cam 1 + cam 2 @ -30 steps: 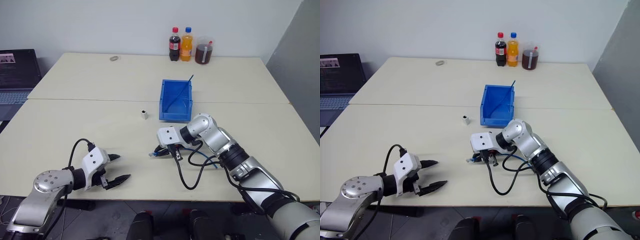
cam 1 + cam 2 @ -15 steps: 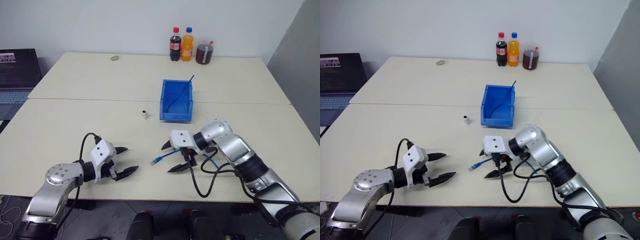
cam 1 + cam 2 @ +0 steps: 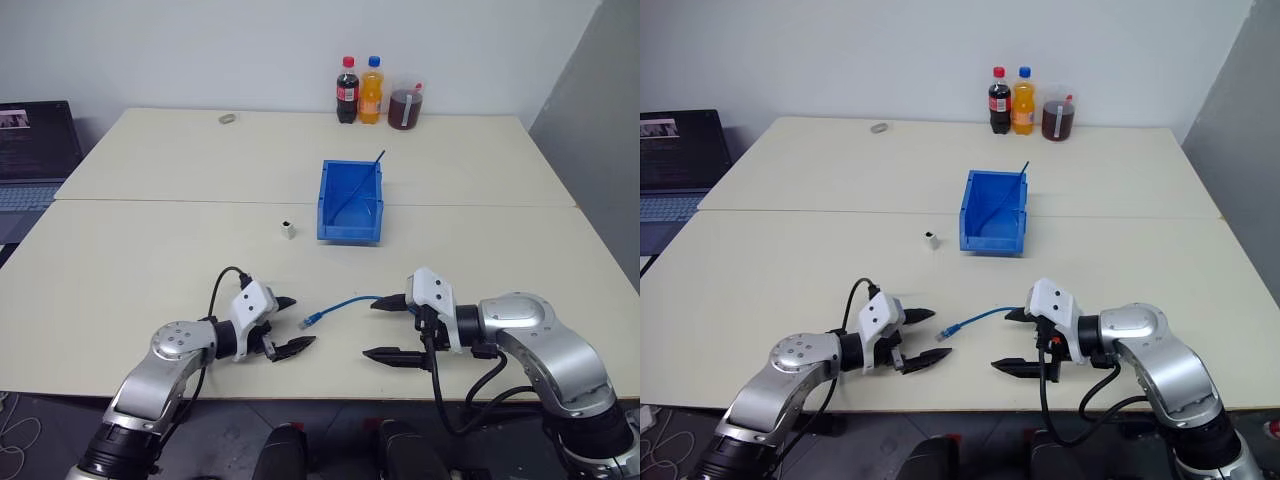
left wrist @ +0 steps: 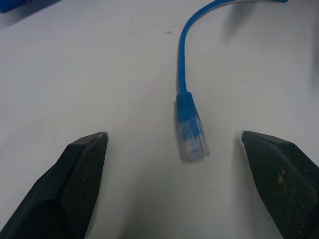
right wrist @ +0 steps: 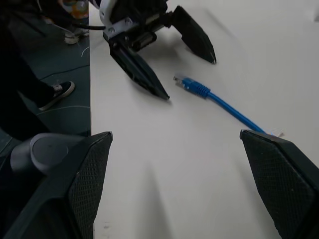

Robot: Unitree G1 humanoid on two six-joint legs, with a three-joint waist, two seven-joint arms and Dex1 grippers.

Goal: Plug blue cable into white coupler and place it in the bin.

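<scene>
Near the table's (image 3: 140, 240) front edge, blue cable (image 3: 340, 305) lying loose between both released hands, left hand (image 3: 287, 324) and right hand (image 3: 385, 328) gaping, white coupler (image 3: 288, 229) mid-table beside the bin (image 3: 350, 204).

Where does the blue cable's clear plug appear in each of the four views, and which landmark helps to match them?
Left eye view: blue cable plug near bottom centre, right of the left end effector.
Right eye view: plug likewise, left of the right end effector.
Left wrist view: plug centre, between the two fingers.
Right wrist view: plug upper centre.
Shared landmark: the left end effector's black fingers.
</scene>
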